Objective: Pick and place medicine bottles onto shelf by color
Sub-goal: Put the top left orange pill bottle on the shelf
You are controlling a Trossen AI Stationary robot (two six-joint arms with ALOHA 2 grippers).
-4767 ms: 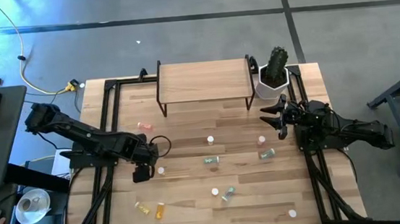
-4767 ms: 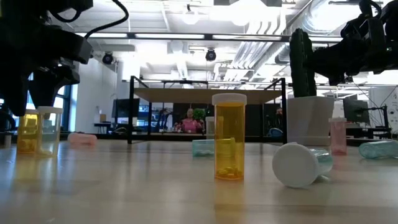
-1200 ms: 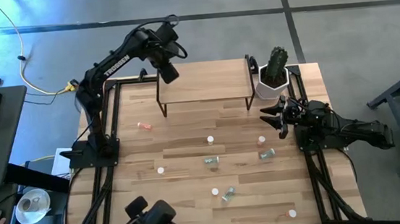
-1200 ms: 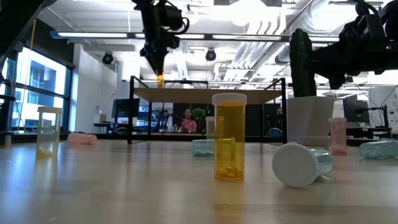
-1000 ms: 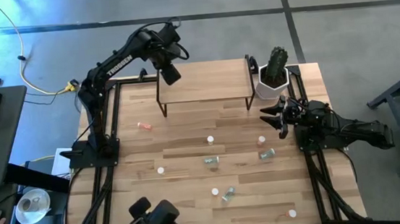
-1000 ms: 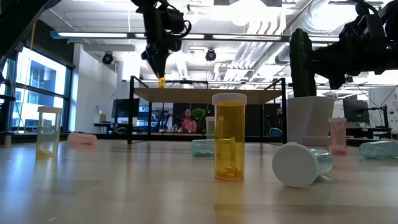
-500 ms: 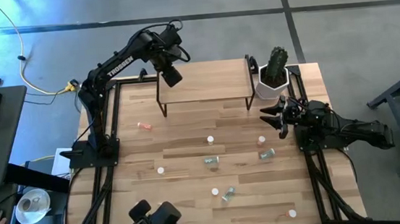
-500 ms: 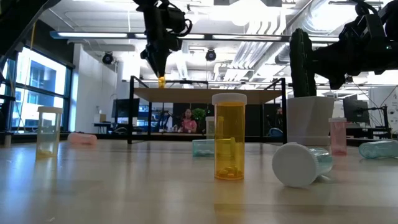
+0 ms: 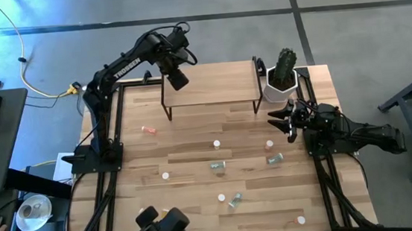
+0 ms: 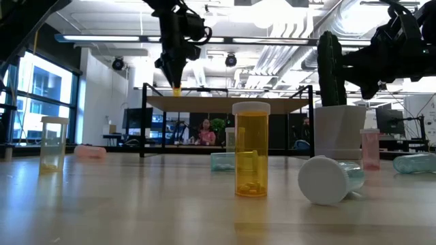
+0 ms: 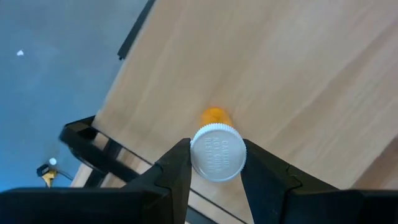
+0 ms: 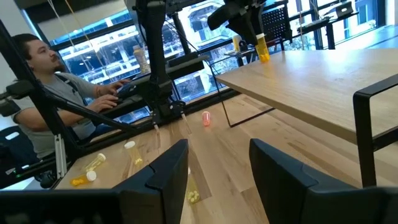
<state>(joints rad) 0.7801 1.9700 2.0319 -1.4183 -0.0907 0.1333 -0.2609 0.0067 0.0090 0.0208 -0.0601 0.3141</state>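
Medicine bottles (image 9: 218, 165) lie scattered across the slatted wooden table (image 9: 199, 206) in an open-plan workroom. At the shelf (image 9: 211, 85)'s left end, the left gripper (image 11: 216, 167) pinches an orange bottle (image 11: 217, 149), white cap up, over the board. Far right, beside a potted cactus (image 9: 283, 75), the right gripper (image 9: 280, 123) waits, fingers parted, empty. Lettering on the left arm reads "TROSSEN".

A cactus (image 9: 285, 63) stands in a white pot (image 9: 279, 89).

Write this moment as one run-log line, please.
left gripper: shut on white-capped orange pill bottle, above light-wood shelf | right gripper: open, empty, beside white cactus pot
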